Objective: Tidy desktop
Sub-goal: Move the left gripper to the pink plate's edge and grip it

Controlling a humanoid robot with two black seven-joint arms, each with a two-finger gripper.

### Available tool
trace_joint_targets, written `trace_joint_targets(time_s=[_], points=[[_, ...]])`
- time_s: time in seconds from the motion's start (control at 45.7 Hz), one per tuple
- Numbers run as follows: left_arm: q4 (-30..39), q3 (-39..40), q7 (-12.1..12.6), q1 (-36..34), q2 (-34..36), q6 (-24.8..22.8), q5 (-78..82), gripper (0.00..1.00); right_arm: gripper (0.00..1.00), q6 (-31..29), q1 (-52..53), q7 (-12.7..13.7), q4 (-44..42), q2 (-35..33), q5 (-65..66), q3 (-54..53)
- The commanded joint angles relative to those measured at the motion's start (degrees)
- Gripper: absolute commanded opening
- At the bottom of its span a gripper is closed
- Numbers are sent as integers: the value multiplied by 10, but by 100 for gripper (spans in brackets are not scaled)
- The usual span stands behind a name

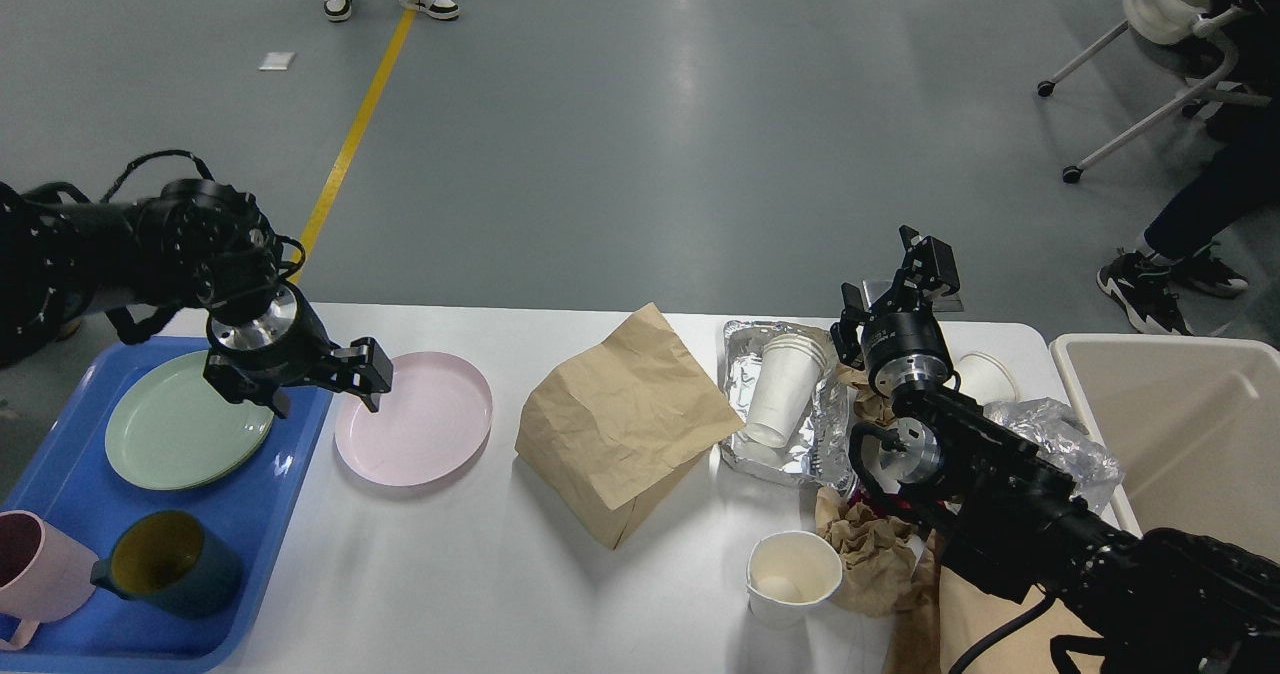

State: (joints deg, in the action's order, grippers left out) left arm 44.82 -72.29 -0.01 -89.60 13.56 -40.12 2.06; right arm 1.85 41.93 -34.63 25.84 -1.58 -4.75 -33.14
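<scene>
The white desktop (480,574) holds a pink plate (420,424), a brown paper bag (620,419), a foil tray (742,386) with stacked white paper cups (785,384), a single paper cup (790,574) and crumpled brown paper (875,544). My left gripper (323,394) is open and empty, well above the gap between the blue tray (60,474) and the pink plate's left edge. My right gripper (893,279) is open and empty, raised over the table's far edge behind the foil tray.
The blue tray holds a green plate (185,419), a pink mug (35,564) and a dark teal mug (165,564). A beige bin (1180,434) stands at the right. Crumpled foil (1055,439) and a white cup (985,374) lie beside my right arm. People's feet and a chair are on the floor beyond.
</scene>
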Motion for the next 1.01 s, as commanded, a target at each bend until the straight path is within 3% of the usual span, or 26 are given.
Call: trace_joint_targets(time_s=[0.0,0.416,0.7,0.984], points=[[-13,46,1,35,3,9,-2,92,100,0,0,0,0,0,0,0],[-22,73,3,106,9,44,-68,91,100,0,0,0,0,0,0,0],[-68,76,41,142,19,69,-69,91,100,0,1,0,0,0,0,0],[-113,113,44,191,17,95,-71,91,100,0,1,0,0,0,0,0]])
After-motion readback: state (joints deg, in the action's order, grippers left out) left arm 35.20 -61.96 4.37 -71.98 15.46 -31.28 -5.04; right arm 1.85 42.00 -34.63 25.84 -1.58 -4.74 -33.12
